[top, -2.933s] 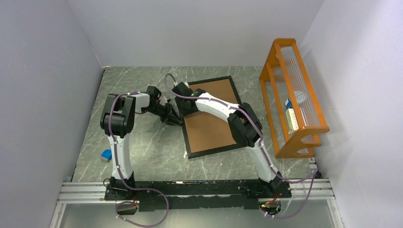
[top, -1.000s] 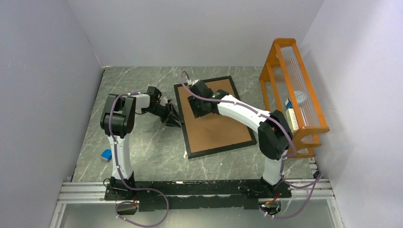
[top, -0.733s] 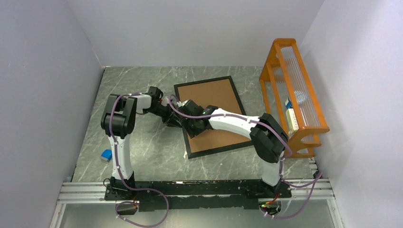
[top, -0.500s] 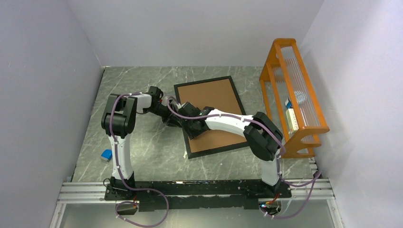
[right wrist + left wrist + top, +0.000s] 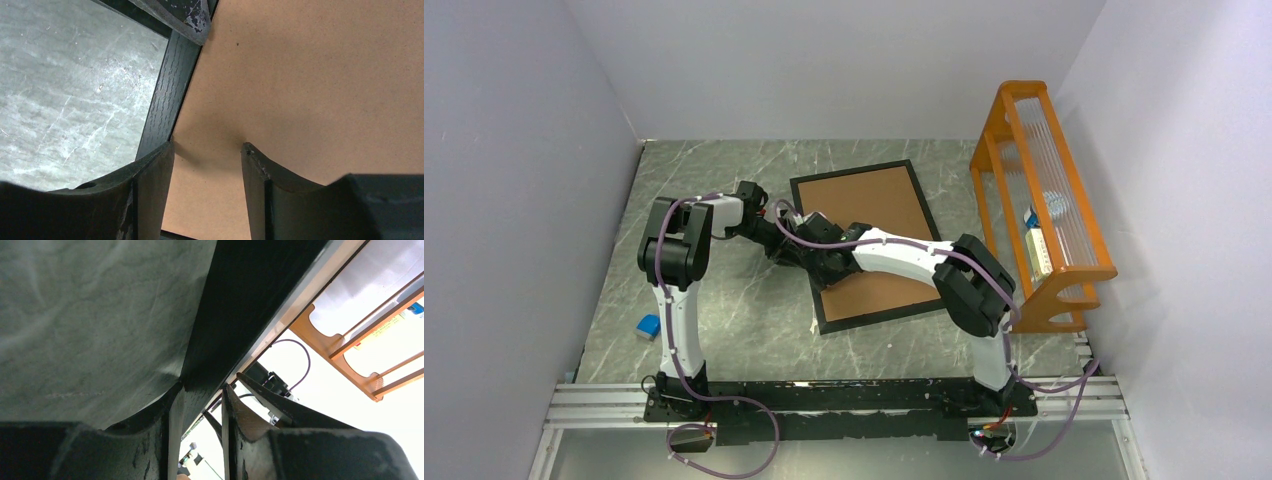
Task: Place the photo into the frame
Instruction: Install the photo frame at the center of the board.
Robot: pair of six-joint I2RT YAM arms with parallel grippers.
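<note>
The frame lies back-up toward the counter's far edge, photo unseen, left jaws pinching its left rail narrowly, right jaws half-wide over the board beside it: likely seating the board, so next press it flat.

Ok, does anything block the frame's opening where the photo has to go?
Yes: the brown backing board fills the frame, the right gripper touching it. No photo is in view.
</note>
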